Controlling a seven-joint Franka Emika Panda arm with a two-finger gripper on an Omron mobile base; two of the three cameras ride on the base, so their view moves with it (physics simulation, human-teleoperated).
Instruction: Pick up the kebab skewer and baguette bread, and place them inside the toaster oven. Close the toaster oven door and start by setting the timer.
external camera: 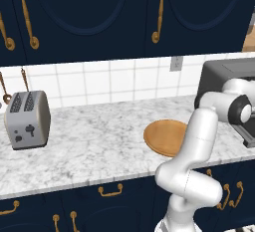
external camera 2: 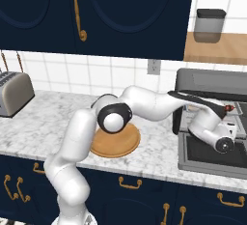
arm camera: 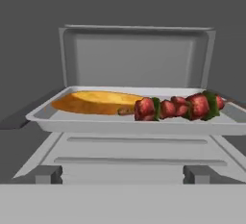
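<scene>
Quick count: one baguette bread (arm camera: 96,103) and one kebab skewer (arm camera: 178,107), both lying side by side on a single grey tray (arm camera: 53,119) inside the toaster oven (external camera 2: 212,81). The bread sits on the left of the hand view and the skewer on the right, its near end just about touching the loaf. One toaster oven door (external camera 2: 212,159), dropped flat open in front of the oven. One round wooden plate (external camera: 162,136) on the marble counter (external camera: 89,146), and one silver two-slot toaster (external camera: 27,119) way off to the left.

The arm rises from the base, bends at the elbow over the plate and reaches right, with the hand low over the open door, facing into the oven. The gripper (arm camera: 122,175) has its fingers spread wide, holding nothing.
</scene>
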